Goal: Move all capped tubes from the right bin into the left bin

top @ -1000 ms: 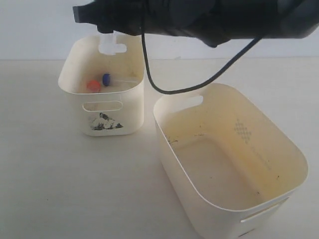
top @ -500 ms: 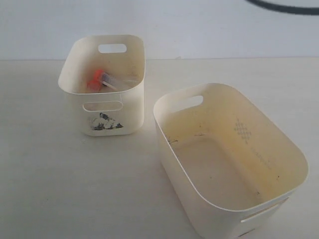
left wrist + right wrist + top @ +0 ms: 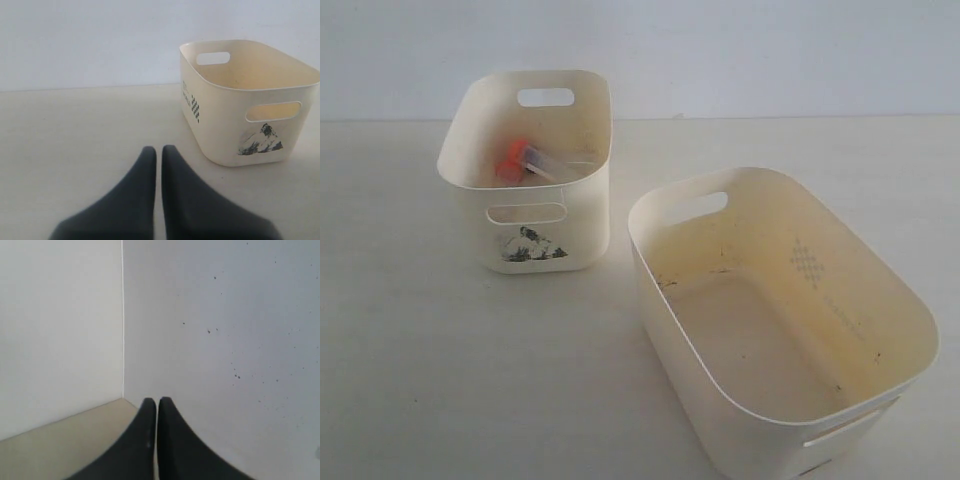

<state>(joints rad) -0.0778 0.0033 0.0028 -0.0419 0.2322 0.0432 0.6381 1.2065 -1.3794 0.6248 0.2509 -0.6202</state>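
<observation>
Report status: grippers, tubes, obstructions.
Left gripper and right gripper jaws shut, empty. Capped tubes lie in left bin; right bin shows none. Nothing in the way.

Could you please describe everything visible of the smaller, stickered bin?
The left bin is small, cream, plastic-looking, with rounded corners, an oval handle slot at each end and a black-and-white mountain sticker under the front slot. It stands upright on the pale table, apart from the larger bin. Inside lie capped tubes; only two orange-red caps and one clear body show above its wall.
</observation>
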